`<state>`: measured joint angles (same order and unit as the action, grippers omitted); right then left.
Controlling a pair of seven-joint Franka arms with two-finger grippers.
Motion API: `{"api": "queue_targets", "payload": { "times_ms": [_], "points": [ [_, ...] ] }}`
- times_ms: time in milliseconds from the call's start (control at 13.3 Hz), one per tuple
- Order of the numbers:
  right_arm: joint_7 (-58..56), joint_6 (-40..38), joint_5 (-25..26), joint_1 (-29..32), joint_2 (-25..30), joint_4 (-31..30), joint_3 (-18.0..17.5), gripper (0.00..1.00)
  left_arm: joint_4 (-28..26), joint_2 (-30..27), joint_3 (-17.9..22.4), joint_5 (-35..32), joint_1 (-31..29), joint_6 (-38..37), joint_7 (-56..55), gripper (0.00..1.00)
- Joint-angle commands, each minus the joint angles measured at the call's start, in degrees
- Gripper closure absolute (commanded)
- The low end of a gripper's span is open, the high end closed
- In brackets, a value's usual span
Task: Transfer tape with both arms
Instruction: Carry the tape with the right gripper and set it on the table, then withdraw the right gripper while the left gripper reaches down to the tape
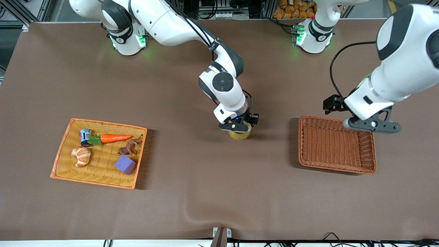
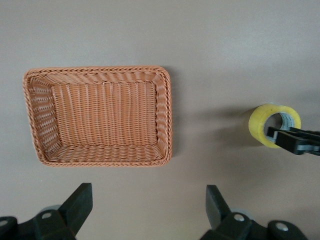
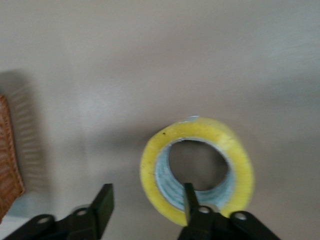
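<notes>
Toward the right arm's end of the tabletop point(image 1: 205, 192) sits a flat yellow wicker tray point(image 1: 59, 161). It holds a small can point(image 1: 85, 136), a toy carrot point(image 1: 115, 138), a toy croissant point(image 1: 81, 156), a brown toy animal point(image 1: 129, 147) and a purple block point(image 1: 125, 164).

The right arm reaches out to mid-tabletop, and its right tool point(image 1: 239, 127) is down low right over the tape point(image 1: 240, 136). The tape is between the tray and the basket, well apart from both, and is up in the air at the right fingertips. In the right wrist view the right tool point(image 3: 147, 190) is spread wide. One finger point(image 3: 191, 205) stands at the inner edge of the ring and the other finger point(image 3: 102, 202) is outside the roll with a clear gap to the yellow wall point(image 3: 150, 170). It is not clamped on the roll.

Toward the left arm's end lies an orange-brown wicker basket point(image 1: 301, 144).

The left arm waits, with the left tool point(image 1: 372, 125) up in the air over the basket's rim. The left wrist view shows the left tool point(image 2: 148, 189) with its fingers wide apart, holding nothing. The same view shows the basket point(image 2: 167, 120), the tape point(image 2: 260, 122) in the air above bare tabletop beside it, and the right tool point(image 2: 295, 140) at the roll.
</notes>
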<state>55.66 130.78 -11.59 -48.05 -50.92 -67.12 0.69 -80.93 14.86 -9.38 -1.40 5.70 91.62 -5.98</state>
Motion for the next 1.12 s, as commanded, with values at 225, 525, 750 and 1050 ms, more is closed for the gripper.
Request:
{"api": "queue_targets", "payload": {
  "times_ms": [225, 525, 750, 1050],
  "points": [
    [-17.1, -22.5, 0.2, 15.2, 19.1, -6.9, 0.1, 0.00, 1.8, 5.9, -0.2, -0.9, 2.4, 7.6, -0.8, 0.00],
    [-33.7, -22.4, 2.3, 27.2, 32.7, -22.0, 0.0, 0.00, 0.9, 10.4, -0.2, -0.5, 9.7, 14.1, -1.2, 0.00],
    [-42.2, -27.8, 2.9, 32.2, 39.1, -26.2, 0.3, 0.00, 0.8, 14.1, -0.2, -0.4, 14.1, 15.4, -10.0, 0.00],
    [-50.4, -36.4, 4.8, 40.1, 46.6, -26.7, 0.7, 0.00, -2.5, 18.8, -0.2, -1.0, 19.8, 21.4, -28.4, 0.00]
  ]
}}
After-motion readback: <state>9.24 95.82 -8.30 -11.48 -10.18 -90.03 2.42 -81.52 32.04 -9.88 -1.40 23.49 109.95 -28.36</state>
